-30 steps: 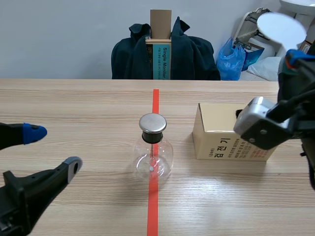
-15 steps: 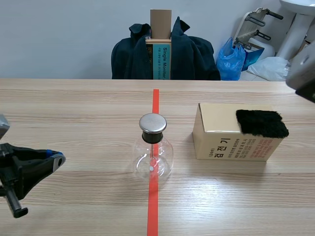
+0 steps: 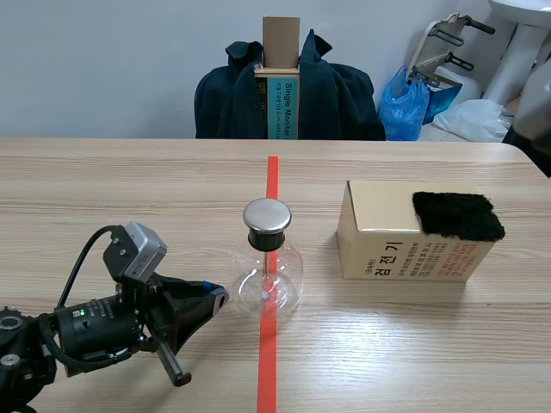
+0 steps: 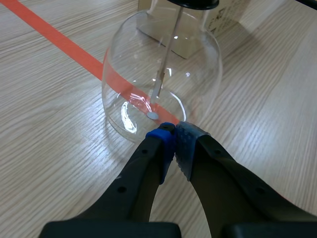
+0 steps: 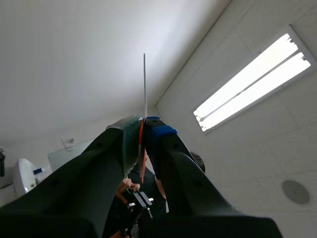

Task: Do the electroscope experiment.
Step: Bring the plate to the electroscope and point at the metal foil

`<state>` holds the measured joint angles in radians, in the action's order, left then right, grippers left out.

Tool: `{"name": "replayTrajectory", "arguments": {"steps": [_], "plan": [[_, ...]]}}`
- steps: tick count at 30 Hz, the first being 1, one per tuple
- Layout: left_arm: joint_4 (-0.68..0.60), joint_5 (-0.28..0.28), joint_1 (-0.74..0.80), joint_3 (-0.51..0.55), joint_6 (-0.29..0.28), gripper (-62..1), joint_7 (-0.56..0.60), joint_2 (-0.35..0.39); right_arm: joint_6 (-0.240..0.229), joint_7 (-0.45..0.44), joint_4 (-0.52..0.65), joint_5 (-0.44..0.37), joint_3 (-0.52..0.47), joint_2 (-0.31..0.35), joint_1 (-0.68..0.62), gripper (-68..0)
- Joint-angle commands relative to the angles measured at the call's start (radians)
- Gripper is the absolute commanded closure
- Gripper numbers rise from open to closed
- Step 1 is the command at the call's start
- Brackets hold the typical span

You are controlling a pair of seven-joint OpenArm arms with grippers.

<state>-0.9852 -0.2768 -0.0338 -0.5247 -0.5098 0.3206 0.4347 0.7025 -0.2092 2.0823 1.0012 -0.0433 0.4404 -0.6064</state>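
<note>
The electroscope, a round clear glass flask with a metal cap and a thin rod inside, stands on the red tape line at the table's middle. My left gripper lies low on the table just left of it. In the left wrist view the left gripper is shut on nothing, its tips almost at the wall of the flask. My right gripper points up at the ceiling, shut on a thin white plate seen edge-on. A black fur pad lies on the cardboard box.
The cardboard box stands right of the flask. Behind the table's far edge is a chair draped with a dark jacket, and a blue bag beside it. A ceiling light shows in the right wrist view.
My left gripper shut and swung in from the left edge to the flask's base. The right arm rose out of the scene view with the white plate, uncovering the black pad.
</note>
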Motion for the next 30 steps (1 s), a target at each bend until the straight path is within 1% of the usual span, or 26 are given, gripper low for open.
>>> {"name": "replayTrajectory", "arguments": {"steps": [1, 2, 4, 10, 15, 18, 20, 25, 30], "plan": [[-0.018, -0.006, -0.003, 0.015, 0.011, -1.9, 0.021, 0.003, -0.031, 0.002, 0.004, -0.002, 0.031, 0.005, 0.056, -0.8], [-0.014, -0.006, -0.003, 0.015, 0.023, -1.9, 0.023, -0.002, -0.048, 0.002, -0.009, 0.002, 0.050, 0.005, 0.079, -0.8], [-0.011, -0.006, -0.003, 0.015, 0.036, -1.9, 0.031, -0.004, -0.064, 0.001, -0.043, 0.008, 0.095, 0.005, 0.121, -0.8], [-0.010, -0.006, -0.003, 0.015, 0.045, -1.9, 0.031, -0.005, -0.064, 0.001, -0.220, 0.055, 0.249, 0.002, 0.236, -0.8], [-0.010, -0.006, -0.002, 0.015, 0.052, -1.9, 0.031, -0.005, -0.064, 0.001, -0.400, 0.124, 0.338, -0.031, 0.309, -0.8], [-0.010, -0.006, -0.002, 0.015, 0.052, -1.9, 0.030, -0.005, -0.064, 0.000, -0.489, 0.164, 0.365, -0.056, 0.328, -0.8], [-0.010, -0.006, -0.002, 0.015, 0.052, -1.9, 0.027, -0.005, -0.064, -0.005, -0.531, 0.176, 0.376, -0.072, 0.330, -0.8], [-0.010, -0.006, -0.002, 0.015, 0.052, -1.9, 0.027, -0.005, -0.064, -0.031, -0.593, 0.181, 0.385, -0.100, 0.326, -0.8], [-0.010, -0.006, -0.002, 0.015, 0.052, -1.9, 0.027, -0.005, -0.069, -0.055, -0.624, 0.181, 0.385, -0.114, 0.326, -0.8]]}}
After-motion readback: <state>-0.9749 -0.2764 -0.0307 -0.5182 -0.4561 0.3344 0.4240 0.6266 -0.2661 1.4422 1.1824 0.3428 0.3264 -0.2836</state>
